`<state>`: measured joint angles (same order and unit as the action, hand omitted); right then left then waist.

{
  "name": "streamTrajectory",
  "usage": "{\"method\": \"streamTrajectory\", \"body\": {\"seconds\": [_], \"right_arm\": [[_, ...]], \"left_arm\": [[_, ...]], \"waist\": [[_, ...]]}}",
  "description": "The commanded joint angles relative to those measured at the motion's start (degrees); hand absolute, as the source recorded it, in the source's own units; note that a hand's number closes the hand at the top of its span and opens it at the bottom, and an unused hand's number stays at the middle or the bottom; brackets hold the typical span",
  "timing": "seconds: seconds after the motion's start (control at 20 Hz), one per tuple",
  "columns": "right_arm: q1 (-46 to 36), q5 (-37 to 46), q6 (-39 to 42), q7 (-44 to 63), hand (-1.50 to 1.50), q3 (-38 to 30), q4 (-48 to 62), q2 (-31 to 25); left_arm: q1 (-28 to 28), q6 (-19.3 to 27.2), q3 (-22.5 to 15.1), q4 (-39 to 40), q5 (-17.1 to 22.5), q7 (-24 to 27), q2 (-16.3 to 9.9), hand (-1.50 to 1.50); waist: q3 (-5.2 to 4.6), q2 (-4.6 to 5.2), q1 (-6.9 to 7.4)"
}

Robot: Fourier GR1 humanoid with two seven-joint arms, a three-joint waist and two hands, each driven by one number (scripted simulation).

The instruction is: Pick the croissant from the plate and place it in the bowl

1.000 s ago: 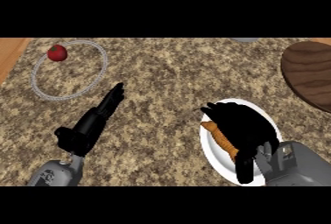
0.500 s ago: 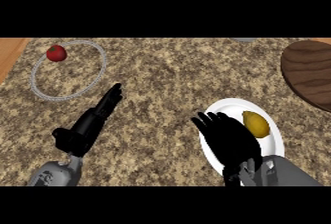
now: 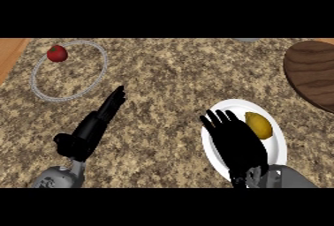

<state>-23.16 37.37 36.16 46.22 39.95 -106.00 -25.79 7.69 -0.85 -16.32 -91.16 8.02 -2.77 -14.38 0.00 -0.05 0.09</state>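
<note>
A lemon (image 3: 259,125), a yellow-brown oval, lies on the right part of the white plate (image 3: 278,152) at the lower right. My right hand (image 3: 236,141) hovers open over the plate's left half. Its fingers are spread and point away from me, just left of the lemon and not closed on it. The bowl (image 3: 104,62) is a clear round ring at the upper left. My left hand (image 3: 91,130) lies open on the counter at the lower left, with straight fingers pointing up and to the right.
A red fruit (image 3: 57,53) sits inside the bowl near its far left rim. A dark wooden board (image 3: 316,70) fills the upper right corner. A wooden strip (image 3: 9,53) runs along the counter's left edge. Speckled stone counter (image 3: 169,79) lies between bowl and plate.
My right hand has turned from a hunched pose over the plate to a flat, spread one and shifted left, uncovering the lemon. The left hand has not moved.
</note>
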Motion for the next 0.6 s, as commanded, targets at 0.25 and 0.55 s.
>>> {"method": "streamTrajectory", "body": {"seconds": [0.25,0.55], "right_arm": [[2.2,10.0,-0.8,-5.0,-1.5,-4.4,1.8,0.6],[6.1,15.0,-2.8,-9.4,-1.5,-5.9,6.3,1.9]], "left_arm": [[1.6,-1.3,2.6,-0.9,-2.1,-3.0,2.0,0.0],[1.2,-4.1,4.8,1.1,-2.8,-1.1,2.6,0.0]], "waist": [[0.0,0.03,-0.02],[0.0,0.04,-0.11]]}}
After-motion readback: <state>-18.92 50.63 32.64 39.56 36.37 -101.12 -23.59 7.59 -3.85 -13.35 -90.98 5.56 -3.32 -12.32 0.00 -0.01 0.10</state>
